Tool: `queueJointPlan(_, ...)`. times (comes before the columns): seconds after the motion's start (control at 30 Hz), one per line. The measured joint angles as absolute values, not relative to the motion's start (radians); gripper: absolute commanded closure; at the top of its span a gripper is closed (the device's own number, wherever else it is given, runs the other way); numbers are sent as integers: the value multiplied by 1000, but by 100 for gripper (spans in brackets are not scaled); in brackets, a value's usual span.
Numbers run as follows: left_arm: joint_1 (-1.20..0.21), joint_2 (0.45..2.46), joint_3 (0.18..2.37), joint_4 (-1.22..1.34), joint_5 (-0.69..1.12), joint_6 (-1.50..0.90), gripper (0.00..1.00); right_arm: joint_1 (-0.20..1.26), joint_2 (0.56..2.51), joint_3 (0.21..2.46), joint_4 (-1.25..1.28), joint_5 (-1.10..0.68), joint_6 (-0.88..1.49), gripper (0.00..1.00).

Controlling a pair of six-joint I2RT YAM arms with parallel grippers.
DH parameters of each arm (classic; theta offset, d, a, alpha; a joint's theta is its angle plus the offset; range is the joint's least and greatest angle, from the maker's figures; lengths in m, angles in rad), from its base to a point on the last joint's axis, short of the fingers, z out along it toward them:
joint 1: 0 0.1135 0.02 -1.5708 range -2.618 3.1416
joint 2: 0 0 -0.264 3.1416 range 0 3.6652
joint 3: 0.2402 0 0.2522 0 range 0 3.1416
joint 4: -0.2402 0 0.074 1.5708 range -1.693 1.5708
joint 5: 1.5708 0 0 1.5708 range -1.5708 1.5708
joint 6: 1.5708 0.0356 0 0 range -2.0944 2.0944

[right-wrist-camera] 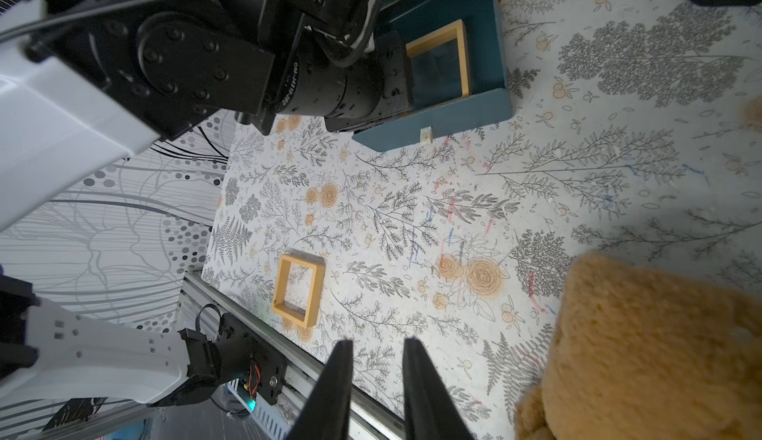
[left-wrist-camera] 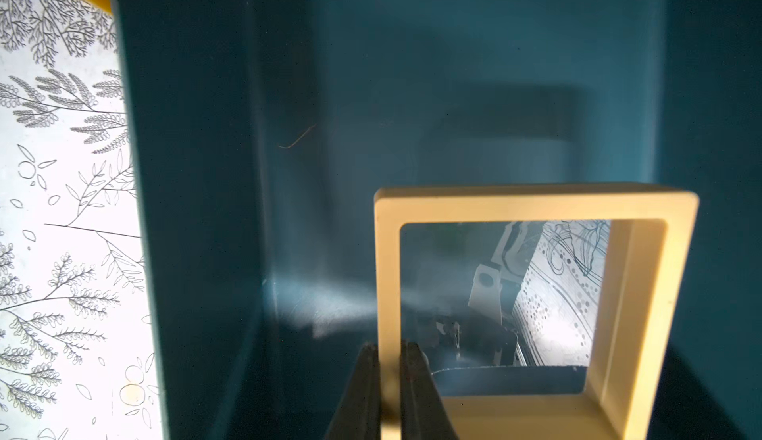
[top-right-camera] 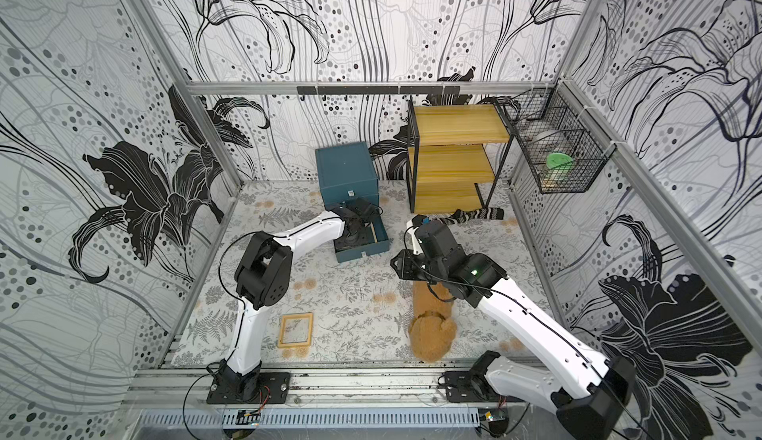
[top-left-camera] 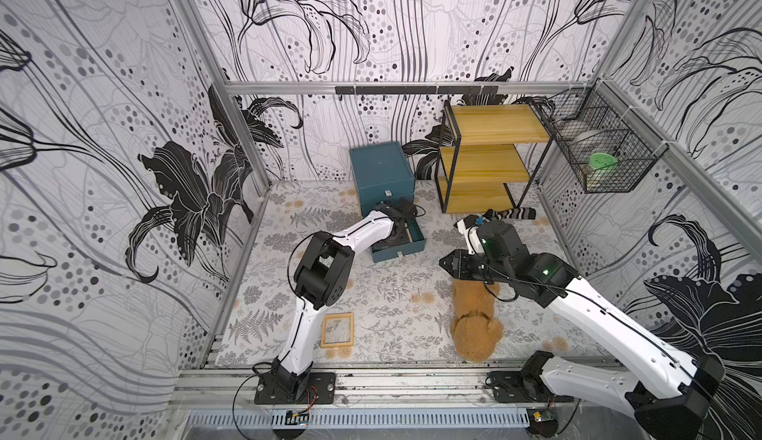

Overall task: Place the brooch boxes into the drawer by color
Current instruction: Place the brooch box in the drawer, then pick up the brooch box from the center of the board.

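We judge the yellow-tan brooch box (left-wrist-camera: 536, 205) light yet rigid; our left end effector (left-wrist-camera: 389, 349) is nipped narrowly onto one frame rail, clear of the film centre.

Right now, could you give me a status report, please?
Left hand shut on yellow brooch box, inside open drawer. Right hand open, empty, near teddy bear. Second yellow brooch box on mat.

We see a left arm (top-left-camera: 299, 335) and right arm (top-left-camera: 618, 326): glossy white shells (top-left-camera: 363, 232) between black joint housings (top-left-camera: 325, 269). Thin black cables (top-left-camera: 643, 342) run along each. Black base plates (top-left-camera: 317, 394) carry silver screws (top-left-camera: 330, 387). Green lights (top-left-camera: 545, 271) glow on the right arm. One black motor (right-wrist-camera: 330, 87) bears small white lettering (right-wrist-camera: 288, 83). The right gripper (right-wrist-camera: 378, 340) has black, tapered fingers (right-wrist-camera: 334, 388).
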State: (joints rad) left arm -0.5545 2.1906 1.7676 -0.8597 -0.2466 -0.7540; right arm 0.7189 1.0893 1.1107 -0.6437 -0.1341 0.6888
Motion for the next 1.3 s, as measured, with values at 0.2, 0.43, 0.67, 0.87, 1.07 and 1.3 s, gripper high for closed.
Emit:
queueJointPlan(0.2, -554, 2191, 1776, -859, -246, -745, 76, 719, 1089, 1111, -644, -134, 691, 73)
queueJointPlan(0.43, -554, 2181, 1799, -859, -247, -746, 76, 719, 1089, 1111, -644, -134, 691, 74)
queueJointPlan(0.67, -554, 2098, 1792, -857, -250, -756, 75, 719, 1089, 1111, -643, -154, 682, 74)
queueJointPlan(0.87, -554, 1900, 1659, -848, -250, -781, 74, 719, 1089, 1111, -642, -272, 617, 74)
queueJointPlan(1.07, -555, 1632, 1386, -865, -220, -814, 73, 719, 1085, 1111, -643, -397, 578, 74)
queueJointPlan(1.3, -636, 1376, 1081, -938, -184, -895, 73, 719, 1057, 1108, -651, -467, 556, 74)
